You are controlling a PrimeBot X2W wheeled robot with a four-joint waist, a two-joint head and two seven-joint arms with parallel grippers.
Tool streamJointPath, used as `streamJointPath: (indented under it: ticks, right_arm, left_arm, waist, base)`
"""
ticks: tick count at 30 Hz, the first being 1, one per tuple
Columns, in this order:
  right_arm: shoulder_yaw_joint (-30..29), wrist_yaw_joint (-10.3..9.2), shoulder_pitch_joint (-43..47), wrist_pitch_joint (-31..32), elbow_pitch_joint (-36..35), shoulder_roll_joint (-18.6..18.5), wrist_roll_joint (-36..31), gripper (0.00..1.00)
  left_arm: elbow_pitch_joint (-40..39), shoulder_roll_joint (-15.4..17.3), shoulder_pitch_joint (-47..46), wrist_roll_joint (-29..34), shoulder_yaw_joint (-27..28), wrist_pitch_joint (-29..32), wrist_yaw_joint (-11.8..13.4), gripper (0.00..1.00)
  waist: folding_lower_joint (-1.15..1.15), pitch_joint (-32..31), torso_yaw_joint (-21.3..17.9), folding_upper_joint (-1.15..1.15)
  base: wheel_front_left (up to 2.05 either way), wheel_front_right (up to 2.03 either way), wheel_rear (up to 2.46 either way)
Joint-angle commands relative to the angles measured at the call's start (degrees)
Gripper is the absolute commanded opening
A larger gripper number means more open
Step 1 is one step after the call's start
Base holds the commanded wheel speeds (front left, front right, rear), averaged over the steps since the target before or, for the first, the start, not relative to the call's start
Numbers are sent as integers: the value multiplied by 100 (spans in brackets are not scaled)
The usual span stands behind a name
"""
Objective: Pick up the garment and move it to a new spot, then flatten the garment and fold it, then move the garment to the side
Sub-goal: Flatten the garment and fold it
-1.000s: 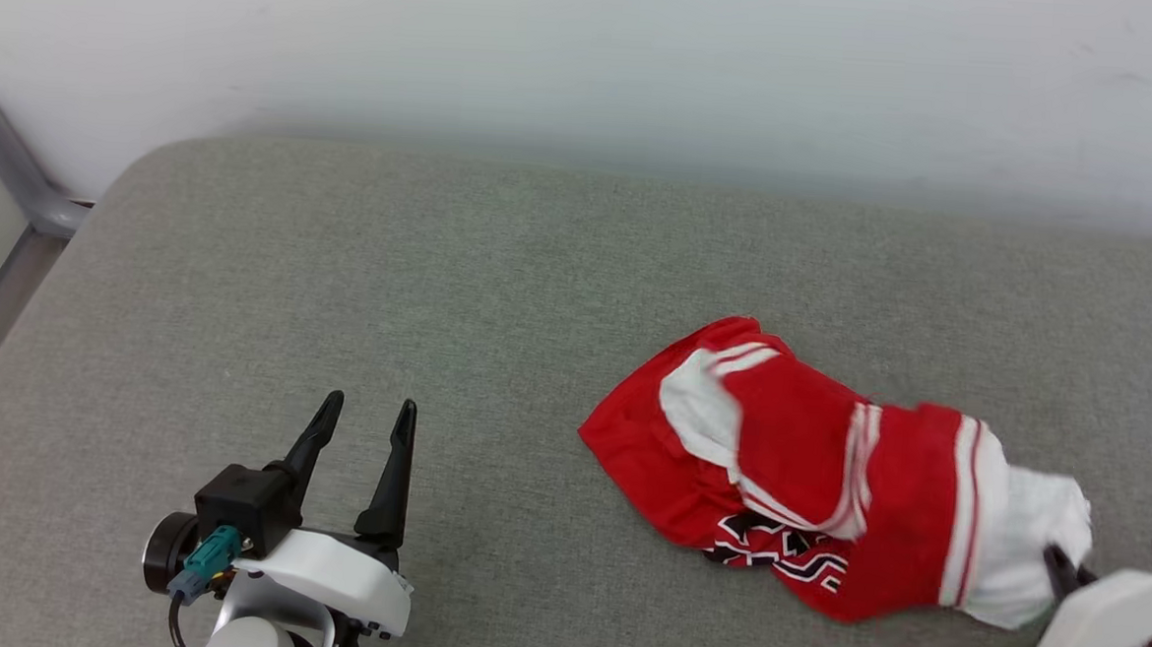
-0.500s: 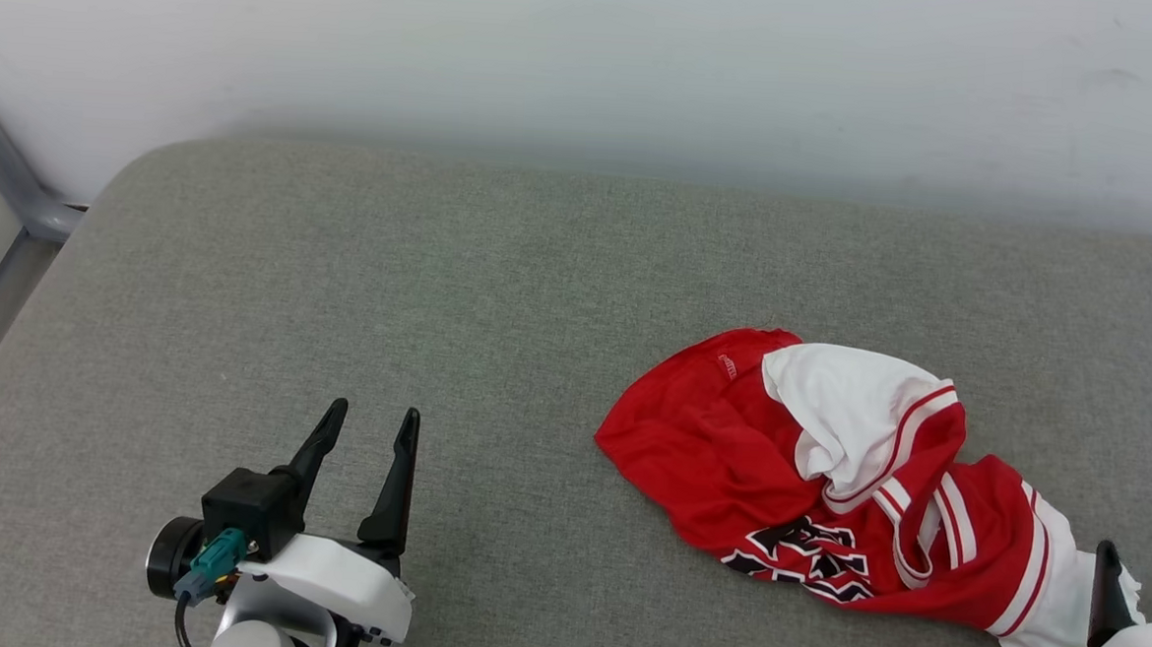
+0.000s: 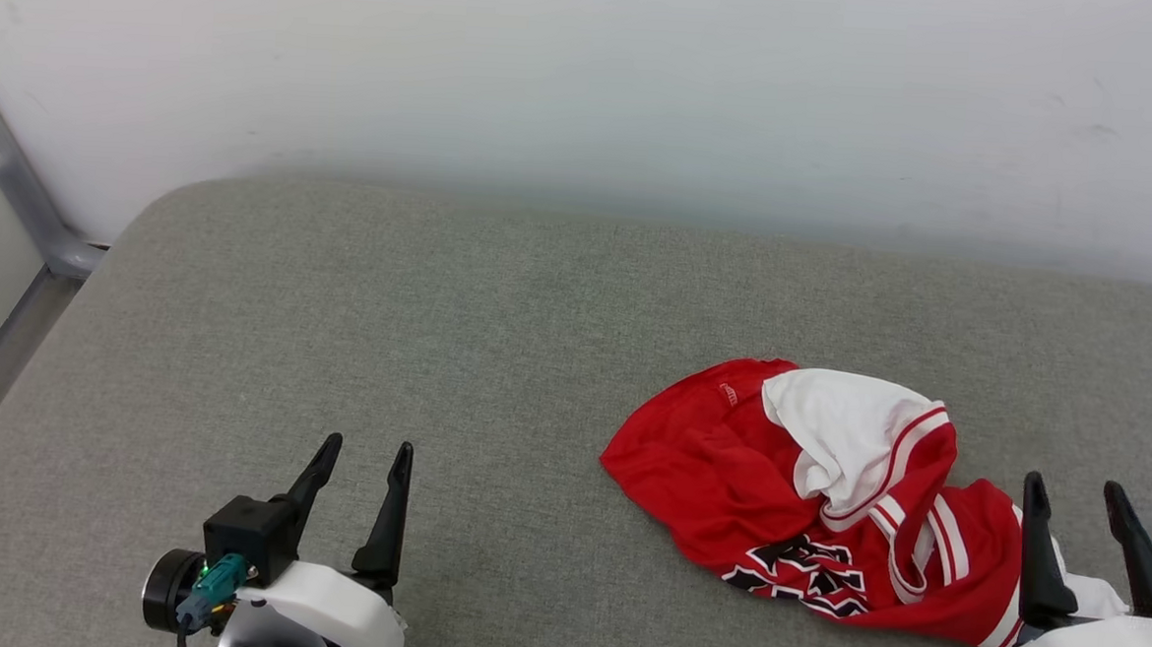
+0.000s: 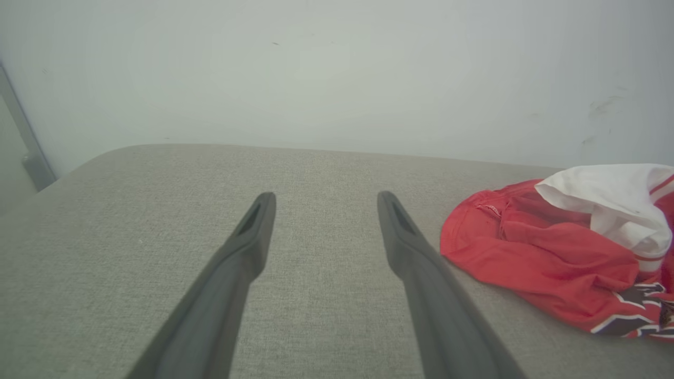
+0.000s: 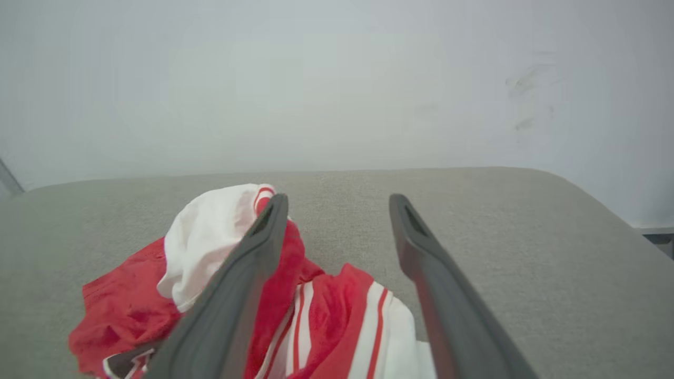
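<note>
The garment [image 3: 784, 492] is seen crumpled in the lower right of the head view, lying on the grey cushion [image 3: 496, 339]. Its black-and-white lettering is partly folded under and cannot be read. A white sleeve is heaped on top. The cloth's right-hand end is hidden behind the right gripper [image 3: 1073, 483], whose fingers are spread with nothing pinched between them. The gripper's body is cut off at the lower right corner. At the lower left, the left gripper [image 3: 369, 444] is also held spread and empty, well apart from the garment.
</note>
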Motion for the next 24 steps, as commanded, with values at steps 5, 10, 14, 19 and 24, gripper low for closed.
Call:
streamJointPath:
  ticks: [5,10,14,19,24]
  right_arm:
    - [278,-2,441,203,-626,-2,-4,100]
    - [449,-3,798,415,-1237,-3,116,100]
    - [457,-3,1015,533,-1575,-4,312,100]
    - [503,-3,1143,610,-1697,-3,380,100]
    - [532,-3,1073,674,-1751,-3,400,100]
  left_arm:
    - [86,38,32,43,30,-10,32,100]
    - [153,83,3,38,54,-10,57,100]
    - [203,116,-60,20,78,-10,82,100]
    - [262,144,-109,24,24,2,76,100]
    - [354,192,-432,-23,-371,382,19,100]
  waist:
    - [0,-35,-5,0]
    - [0,-68,-46,0]
    - [0,-91,-99,0]
    - [0,-94,-178,0]
    - [0,0,-240,0]
  base:
    - [0,0,0]
    - [0,0,0]
    - [0,0,0]
    - [0,0,0]
    - [0,0,0]
